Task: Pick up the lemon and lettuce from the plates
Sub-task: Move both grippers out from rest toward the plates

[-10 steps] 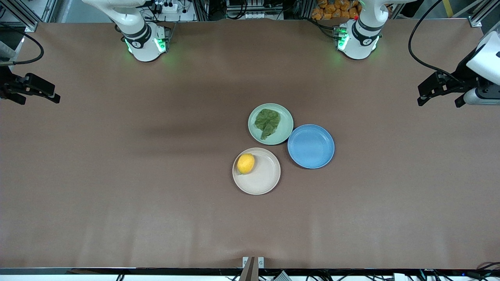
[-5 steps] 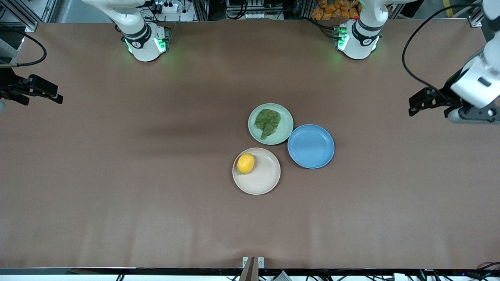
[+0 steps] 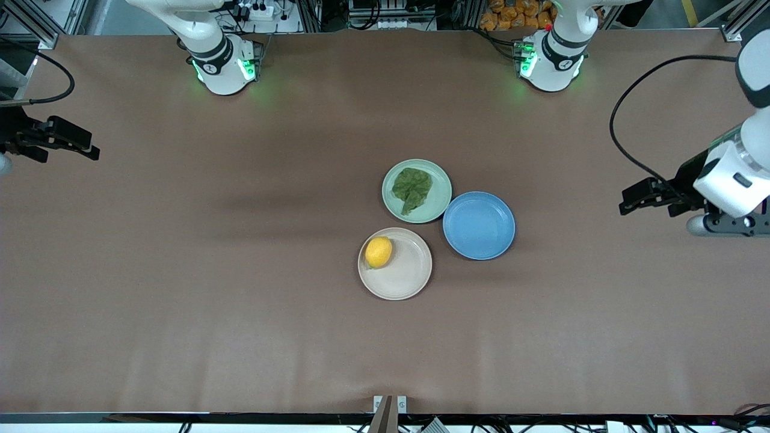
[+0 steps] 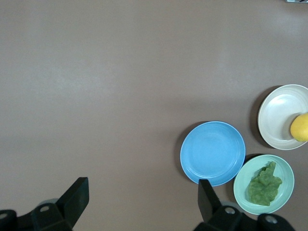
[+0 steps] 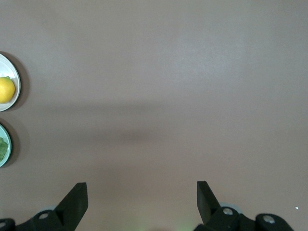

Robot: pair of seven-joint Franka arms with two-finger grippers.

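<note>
Right wrist view: the beige plate (image 5: 10, 82) and the mint plate (image 5: 5, 144) are cut by the picture's edge, only a sliver of each showing; the lettuce (image 5: 2, 147) appears as a small green scrap (shape not discernible). Left wrist view: the lemon (image 4: 300, 127) is clipped at the edge. Front view: the right gripper (image 3: 90, 150) and left gripper (image 3: 631, 201) show too small to judge finger spacing there.

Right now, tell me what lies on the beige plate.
The lemon lies on the beige plate, close to the rim toward the right arm's end of the table. The rest of the plate shows bare. What is under the lemon is covered.
</note>
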